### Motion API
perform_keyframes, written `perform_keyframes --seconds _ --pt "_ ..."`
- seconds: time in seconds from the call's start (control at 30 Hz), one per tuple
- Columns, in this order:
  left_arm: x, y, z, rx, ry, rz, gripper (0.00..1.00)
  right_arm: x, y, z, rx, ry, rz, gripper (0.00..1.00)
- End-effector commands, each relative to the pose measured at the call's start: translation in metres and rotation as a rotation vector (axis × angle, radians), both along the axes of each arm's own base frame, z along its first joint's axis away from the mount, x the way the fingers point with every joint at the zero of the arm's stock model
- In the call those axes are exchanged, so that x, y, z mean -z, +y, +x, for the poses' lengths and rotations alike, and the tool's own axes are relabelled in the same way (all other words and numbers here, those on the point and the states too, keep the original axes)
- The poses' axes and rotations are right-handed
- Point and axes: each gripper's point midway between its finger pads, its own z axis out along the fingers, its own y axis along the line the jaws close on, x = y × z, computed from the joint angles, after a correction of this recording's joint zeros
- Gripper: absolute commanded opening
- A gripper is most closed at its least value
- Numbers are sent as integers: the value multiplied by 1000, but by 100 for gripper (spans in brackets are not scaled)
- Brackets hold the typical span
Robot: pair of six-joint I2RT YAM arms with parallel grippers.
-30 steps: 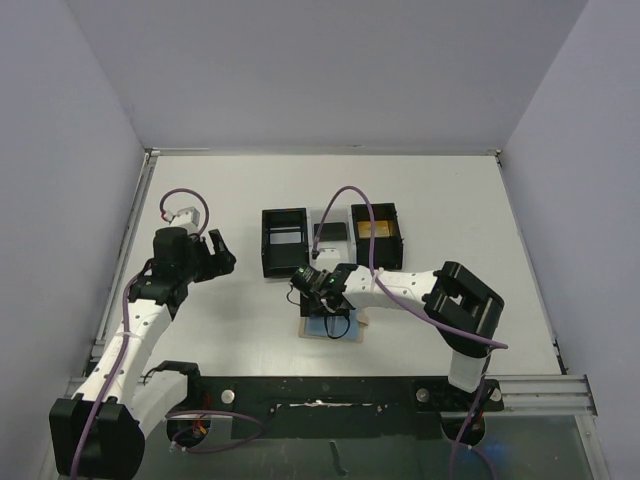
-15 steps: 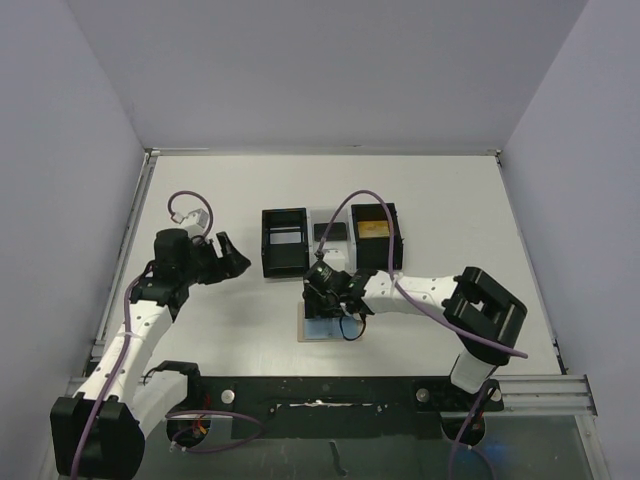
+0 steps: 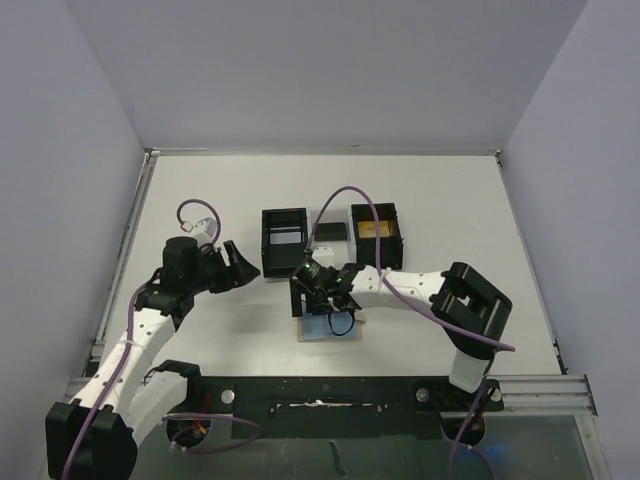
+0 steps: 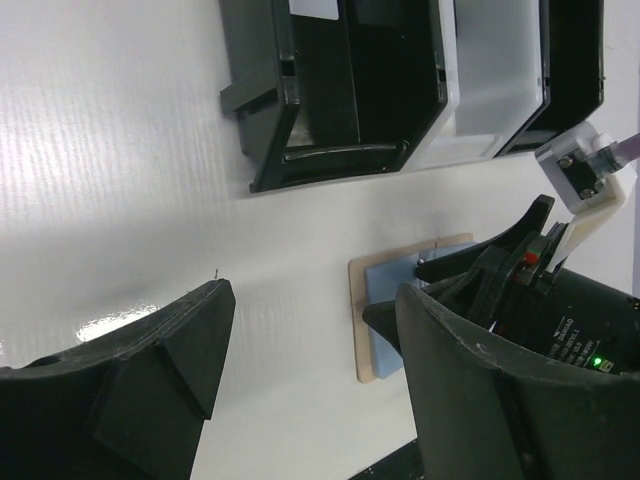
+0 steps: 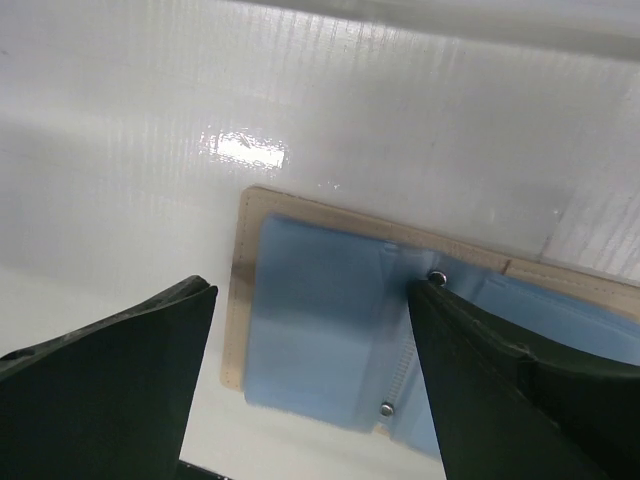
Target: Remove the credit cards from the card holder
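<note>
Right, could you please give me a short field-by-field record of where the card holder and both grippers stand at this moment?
card holder: open flat on the table, blue-grey panels up
right gripper: open, over the holder, holding nothing
left gripper: open, empty, to the holder's left
tray: black, three compartments, beyond the holder

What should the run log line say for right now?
card holder: open flat on table, blue panels up | right gripper: open, above a blue panel, holding nothing | left gripper: open, above bare table, holding nothing
</note>
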Motion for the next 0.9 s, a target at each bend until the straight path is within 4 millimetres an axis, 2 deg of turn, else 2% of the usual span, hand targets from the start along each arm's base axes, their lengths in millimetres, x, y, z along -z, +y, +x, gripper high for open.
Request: perform_keyframes --seconds 0.0,0.17,0.27,0.4,0.5,0.63,0.87 --pt "-16 13 11 -62 -76 49 65 7 1 0 8 -9 -98 81" --pt "-14 16 11 -79 -74 60 65 21 -10 -5 36 13 -193 79" --pt "-14 15 12 -80 -74 58 65 18 -5 -6 19 0 -144 75" --pt "-12 15 12 -75 -67 56 65 10 8 -7 -23 9 3 75" --pt "-10 14 11 -72 -61 54 65 8 6 -7 -11 20 46 76" --pt "-10 13 11 -69 -59 53 65 16 -10 -8 -1 19 -24 69" --pt "-10 13 11 -69 -58 52 65 28 -25 -11 11 14 -194 73"
